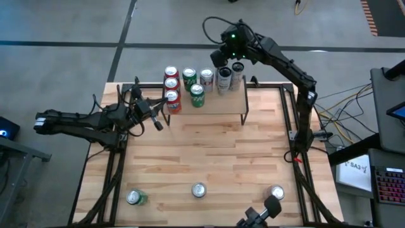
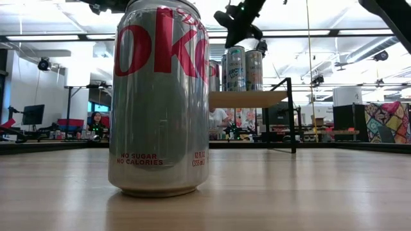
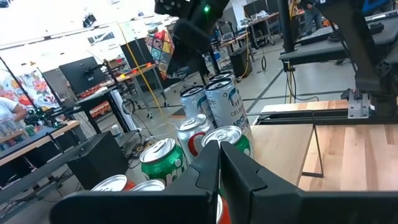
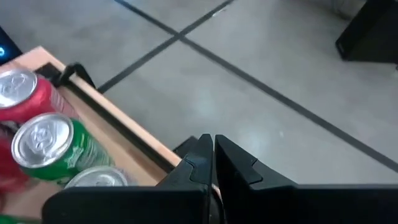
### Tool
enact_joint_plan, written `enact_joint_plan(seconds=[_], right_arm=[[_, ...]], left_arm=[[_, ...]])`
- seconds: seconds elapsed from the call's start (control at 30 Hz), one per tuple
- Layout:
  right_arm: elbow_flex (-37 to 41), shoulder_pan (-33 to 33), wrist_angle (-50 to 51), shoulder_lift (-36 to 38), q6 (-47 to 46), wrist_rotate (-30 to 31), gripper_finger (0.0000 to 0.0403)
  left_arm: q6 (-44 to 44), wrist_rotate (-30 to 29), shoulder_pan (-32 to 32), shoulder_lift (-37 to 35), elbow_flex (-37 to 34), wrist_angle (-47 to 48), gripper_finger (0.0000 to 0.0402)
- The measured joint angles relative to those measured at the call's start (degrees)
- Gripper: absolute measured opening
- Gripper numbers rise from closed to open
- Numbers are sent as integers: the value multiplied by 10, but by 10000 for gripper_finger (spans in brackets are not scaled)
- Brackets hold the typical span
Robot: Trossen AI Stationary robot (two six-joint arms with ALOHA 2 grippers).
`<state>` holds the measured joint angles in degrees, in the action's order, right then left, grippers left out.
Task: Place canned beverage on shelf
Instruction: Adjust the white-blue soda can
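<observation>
The shelf (image 1: 215,104) stands at the far edge of the table (image 1: 209,158) and carries nine upright cans (red, green and silver). The right gripper (image 1: 221,58) hangs above the shelf's far right cans, fingers together and empty. The left gripper (image 1: 157,124) waits beside the shelf's left end, also closed on nothing, while three more cans (image 1: 199,190) stand along the near edge.

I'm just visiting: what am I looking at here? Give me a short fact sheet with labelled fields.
Setting: wooden table with two dark robot arms
Shelf: small raised board at the table's far edge
Cans on shelf: nine, red, green and silver
Cans on table: three along the near edge, green, silver and silver
Left gripper: jaws shut, empty, beside the shelf's left end
Right gripper: jaws shut, empty, above the shelf's far edge
</observation>
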<state>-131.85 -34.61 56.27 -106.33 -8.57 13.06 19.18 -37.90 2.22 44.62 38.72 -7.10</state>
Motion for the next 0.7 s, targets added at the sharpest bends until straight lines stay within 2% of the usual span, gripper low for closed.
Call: enact_joint_plan(seconds=[0.4,0.7], right_arm=[[2,14,26,-6,-10,-22,9],[18,14,46,-6,-19,0,9]], left_arm=[[0,0,0,1,0,0,0],[0,0,0,1,0,3,0]])
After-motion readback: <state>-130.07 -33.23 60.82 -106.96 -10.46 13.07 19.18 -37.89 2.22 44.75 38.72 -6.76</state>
